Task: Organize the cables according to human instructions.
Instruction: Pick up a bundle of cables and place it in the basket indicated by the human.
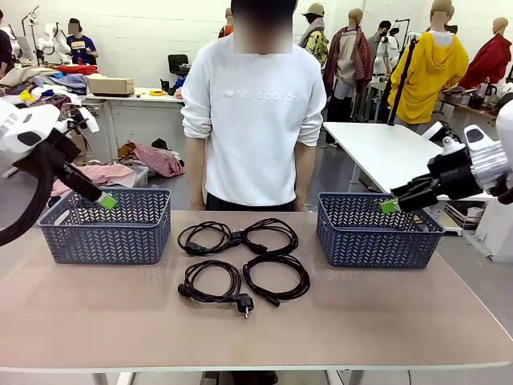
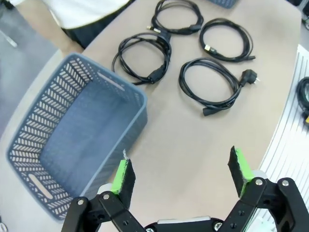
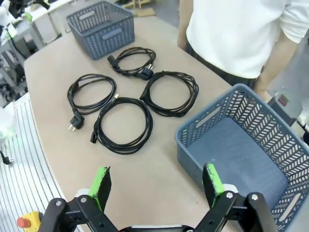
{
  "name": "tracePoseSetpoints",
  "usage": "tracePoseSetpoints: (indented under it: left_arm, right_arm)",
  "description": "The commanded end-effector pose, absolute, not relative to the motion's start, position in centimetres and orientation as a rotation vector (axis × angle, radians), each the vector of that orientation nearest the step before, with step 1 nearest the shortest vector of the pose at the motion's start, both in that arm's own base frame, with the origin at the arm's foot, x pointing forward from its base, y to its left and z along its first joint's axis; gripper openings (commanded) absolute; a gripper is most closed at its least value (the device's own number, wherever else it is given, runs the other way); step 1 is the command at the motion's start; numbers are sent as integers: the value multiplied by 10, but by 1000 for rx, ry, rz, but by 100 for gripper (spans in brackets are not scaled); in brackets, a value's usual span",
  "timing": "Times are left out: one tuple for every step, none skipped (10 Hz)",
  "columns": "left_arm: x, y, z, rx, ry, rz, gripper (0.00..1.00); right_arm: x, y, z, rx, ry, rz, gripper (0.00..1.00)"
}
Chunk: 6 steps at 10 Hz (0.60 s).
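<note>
Our left hand (image 1: 107, 200) hangs released, fingers spread wide with nothing between them, above the corner of the left basket (image 1: 104, 233). In its wrist view, one finger's tip overlaps that basket's rim, and bare counter (image 2: 193, 140) lies under the other. Our right hand (image 1: 389, 206) is likewise released and holds nothing, raised over the near-side rim of the right basket (image 1: 377, 237). In its wrist view, that basket's wall sits just past one finger.

The four cables (image 1: 237, 238) lie beyond both hands, coiled flat in a two-by-two block between the baskets. From the left hand they are ahead, past the basket's long wall. From the right hand they are ahead and off to the side away from its basket. The two far coils touch at their plugs, while the near pair lie just beside each other.

A band of bare counter runs between each basket and the coils, and a wider band between the coils and our edge. The person (image 1: 252, 120) stands touching the far edge, arms down, straight behind the cables.

The counter is a smooth tan with rounded corners. Behind it are grey floor, a white table on the right-hand side, and tables piled with cloth on the left.
</note>
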State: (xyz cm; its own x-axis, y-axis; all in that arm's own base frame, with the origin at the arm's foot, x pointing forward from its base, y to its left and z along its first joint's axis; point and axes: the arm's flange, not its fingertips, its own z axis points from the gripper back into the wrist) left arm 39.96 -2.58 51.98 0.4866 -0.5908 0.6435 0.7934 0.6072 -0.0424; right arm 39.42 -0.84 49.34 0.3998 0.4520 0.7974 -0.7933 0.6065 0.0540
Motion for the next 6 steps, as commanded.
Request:
tracePoseSetpoints:
  left_arm:
    - [405,-23,512,-376,-618,-856,100]
    - [407,-24,512,-373,-611,-851,100]
    - [407,-20,510,-370,-612,-844,100]
    - [410,-17,511,-365,-622,-816,100]
    - [412,-15,513,-340,-641,-749,100]
    - [406,-21,508,-354,-599,-824,100]
  right_arm:
    - [392,-1,506,447,-870,883,100]
    - [391,3,512,438,-869,912,100]
    - [391,8,516,431,-871,938,100]
    - [391,11,518,425,-869,949,100]
    - [391,13,520,409,-865,952,100]
    - [390,15,519,423,-848,911,100]
